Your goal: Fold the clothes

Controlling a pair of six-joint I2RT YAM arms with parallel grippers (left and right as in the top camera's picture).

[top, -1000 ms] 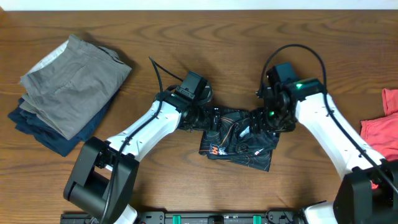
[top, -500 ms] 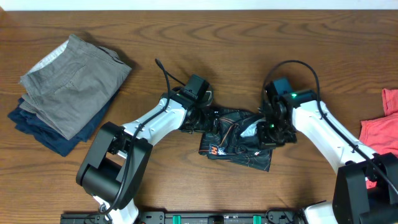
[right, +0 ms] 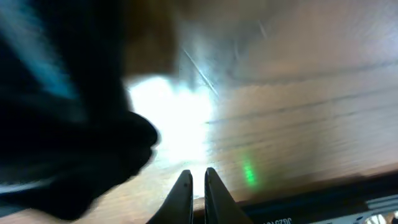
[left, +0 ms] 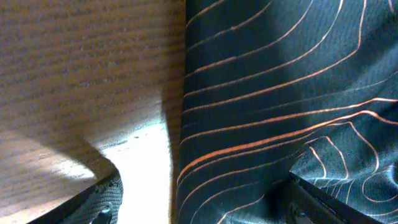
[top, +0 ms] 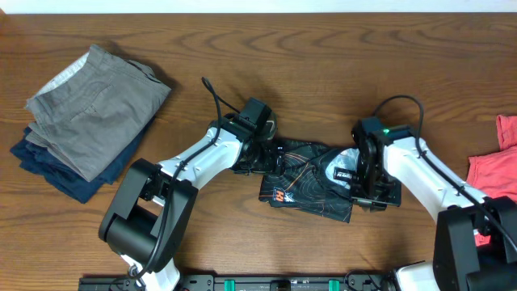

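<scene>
The clothes, a black jersey [top: 303,182] with thin orange contour lines, lie folded into a small bundle mid-table. My left gripper [top: 271,153] rests at its left edge, open. In the left wrist view the jersey [left: 280,93] fills the right side, its edge running between the wide-apart fingers [left: 106,202] of the left gripper [left: 205,208]. My right gripper [top: 376,200] is by the bundle's right end, pointing toward the table's front. The right wrist view shows the right gripper [right: 198,180] shut on nothing over bare wood, with the jersey [right: 62,124] a dark blur to its left.
A stack of grey and navy folded trousers [top: 89,113] lies at the far left. A red shirt [top: 497,170] sits at the right edge. A black rail [top: 283,283] runs along the table's front edge, near the right gripper's tips.
My right gripper was open over the jersey's right part, then shut and swung right and forward off the cloth. The left arm shifted only slightly and stays open.
</scene>
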